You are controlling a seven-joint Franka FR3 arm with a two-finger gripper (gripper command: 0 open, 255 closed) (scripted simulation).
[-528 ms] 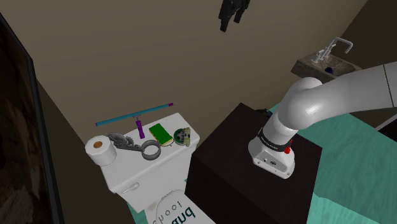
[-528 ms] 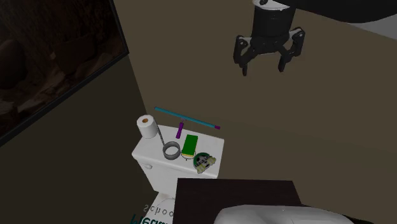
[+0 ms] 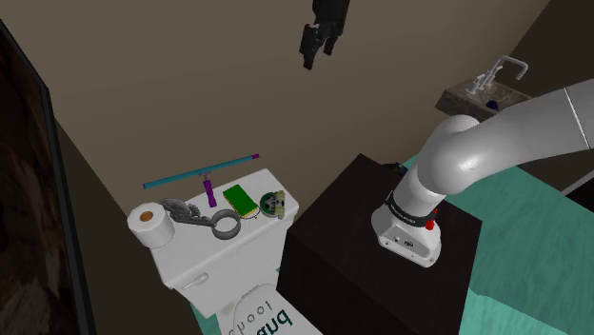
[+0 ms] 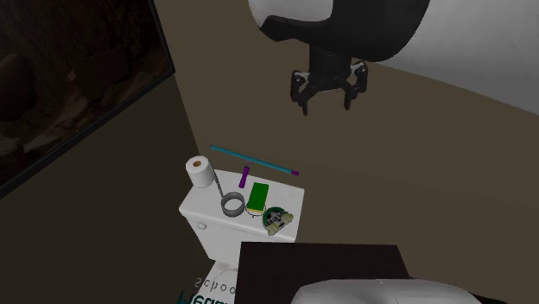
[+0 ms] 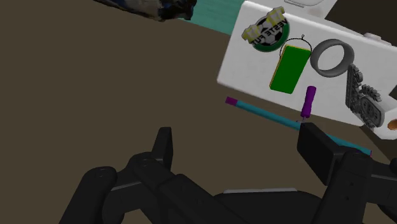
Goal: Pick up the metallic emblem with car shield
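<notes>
tool (image 4: 328, 93), fingers spread wide and empty, hung high over the toilet tank lid (image 4: 289, 197), judged poised for descent; beyond it teal rod (image 4: 252, 159), green block (image 4: 256, 198), then round emblem (image 4: 274, 218) lying flat at the lid's end by the stand (image 4: 345, 263).

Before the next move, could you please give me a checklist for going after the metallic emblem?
1. Fingers open: ok, they stand apart.
2. Nothing held between them: ok.
3. Grey metallic emblem lying on the toilet tank lid: ok.
4. Gripper down at the emblem: not ok, it hangs high above the tank, near the wall.
5. Room for the fingers beside the toilet paper roll: cannot tell.
</notes>
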